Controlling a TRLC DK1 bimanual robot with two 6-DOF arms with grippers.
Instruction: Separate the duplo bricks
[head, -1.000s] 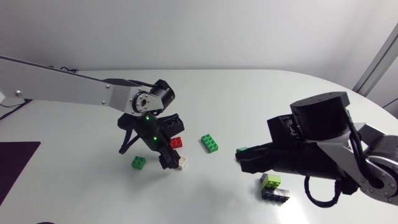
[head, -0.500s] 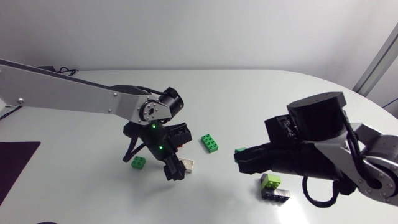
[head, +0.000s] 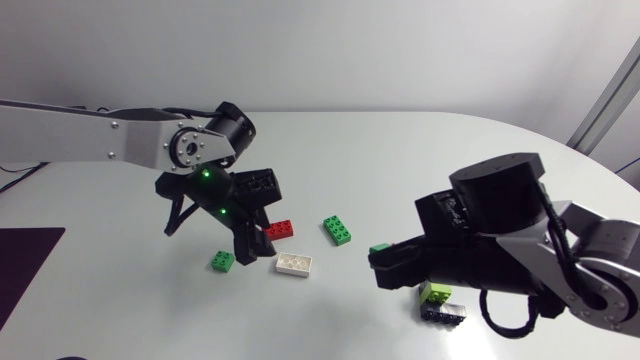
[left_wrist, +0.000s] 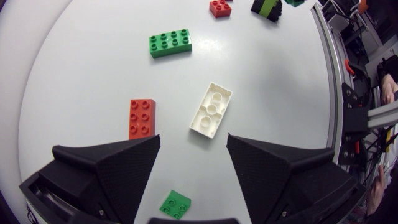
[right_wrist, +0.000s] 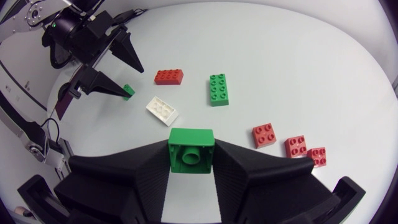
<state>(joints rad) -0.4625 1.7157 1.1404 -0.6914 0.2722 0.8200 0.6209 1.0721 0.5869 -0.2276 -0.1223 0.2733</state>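
though hidden overhead, three red bricks (right_wrist: 295, 145) show from the right wrist.

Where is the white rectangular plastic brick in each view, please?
Head view: the white rectangular plastic brick lies beside the left gripper.
Left wrist view: the brick ahead of that gripper.
Right wrist view: the brick ahead of the right gripper.
Shared landmark: the red rectangular brick beside it.

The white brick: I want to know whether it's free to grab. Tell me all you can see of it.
The white brick is an oblong of glossy plastic, lying flat on the table, joined to nothing. The red brick lies close beside it, apart. It sits just ahead of the open left claw, which does not touch it.
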